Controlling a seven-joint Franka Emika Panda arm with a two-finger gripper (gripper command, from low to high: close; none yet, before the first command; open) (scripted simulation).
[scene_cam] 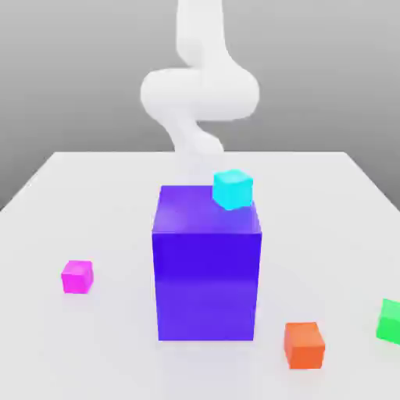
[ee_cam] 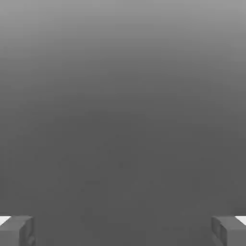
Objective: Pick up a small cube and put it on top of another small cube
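Pincer (ee_cam: 123, 230) spread wide, nothing between its fingers (ee_cam: 17, 230).

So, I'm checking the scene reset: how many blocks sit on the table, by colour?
Magenta cube: 1
Green cube: 1
Orange cube: 1
Cyan cube: 1
Blue-violet block: 1
Total: 5

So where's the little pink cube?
In the exterior view the pink cube sits on the table, left of the big blue block.
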